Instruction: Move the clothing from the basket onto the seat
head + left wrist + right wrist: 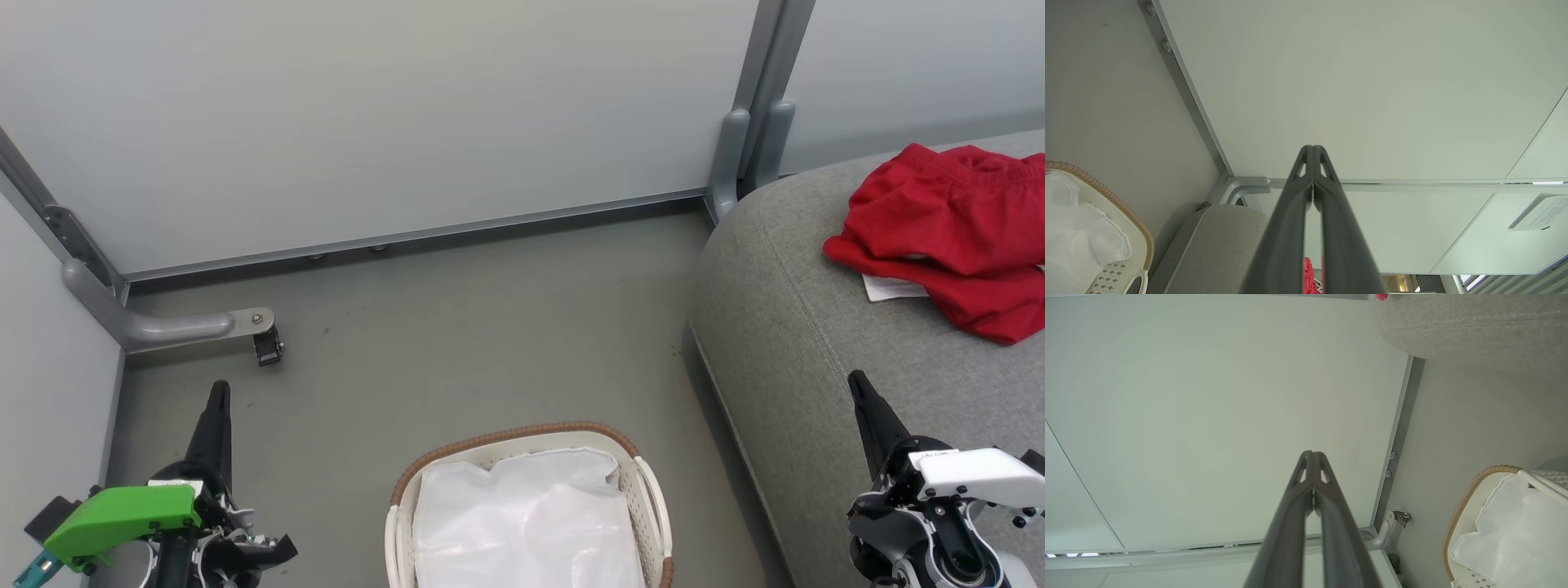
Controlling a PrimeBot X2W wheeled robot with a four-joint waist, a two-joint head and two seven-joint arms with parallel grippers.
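The red clothing [947, 237] lies heaped on the grey seat [800, 343] at two o'clock, with what may be a white label [894, 287] poking out beneath. The basket [522, 435], with its white liner [522, 523], sits at six. The left gripper [219, 392] at seven and the right gripper [857, 384] at four both have their fingers pressed together, empty.

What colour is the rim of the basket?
Brown and woven, on the white basket; it shows best in the head view.

A test booth: pale partition panels [408, 122], metal feet [175, 327], a grey seat [800, 327].
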